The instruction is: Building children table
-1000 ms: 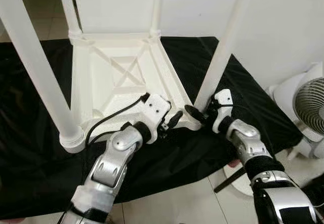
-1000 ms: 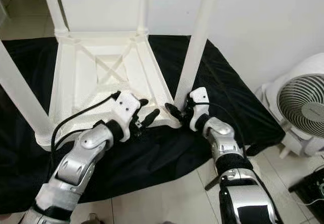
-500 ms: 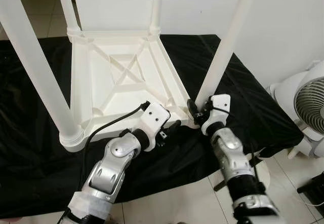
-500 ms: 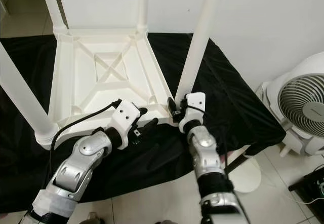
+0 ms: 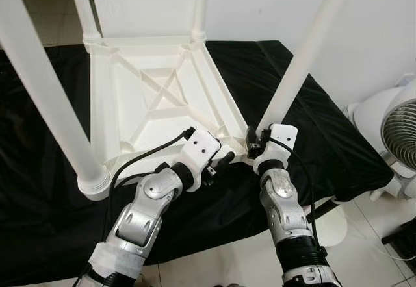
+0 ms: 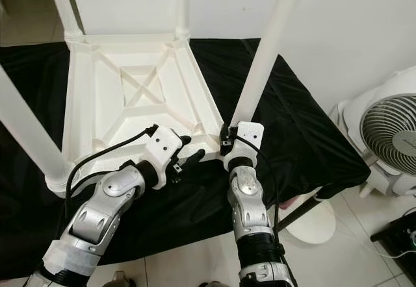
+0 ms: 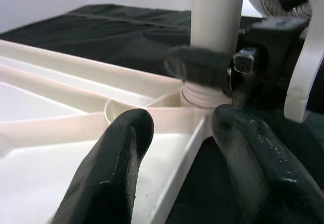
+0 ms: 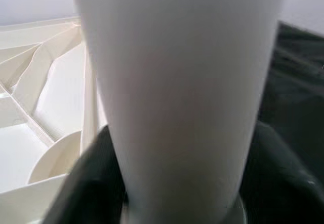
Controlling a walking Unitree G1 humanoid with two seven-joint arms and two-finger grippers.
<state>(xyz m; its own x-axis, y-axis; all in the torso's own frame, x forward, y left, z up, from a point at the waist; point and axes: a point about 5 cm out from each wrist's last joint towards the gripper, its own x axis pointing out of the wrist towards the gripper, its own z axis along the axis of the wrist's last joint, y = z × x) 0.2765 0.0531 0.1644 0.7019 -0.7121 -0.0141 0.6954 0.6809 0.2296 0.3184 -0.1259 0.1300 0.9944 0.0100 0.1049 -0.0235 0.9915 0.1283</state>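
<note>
a black cloth [image 5: 39, 189] covers the surface, with pale floor tiles [image 5: 227, 261] at 6 o'clock. the white children's table [image 5: 156, 99] lies upside down on it, legs up. the left gripper [image 5: 218, 165], parted wide, straddles the tabletop rim at its near corner. the right gripper [image 5: 250, 141] clasps the table leg [image 5: 305, 60] at its base. a white fan [image 5: 396, 137] stands at 3 o'clock by the white wall [image 5: 377, 14].

A home room: tiled floor [image 5: 227, 261], white wall [image 6: 351, 34], standing fan [image 6: 390, 137].
</note>
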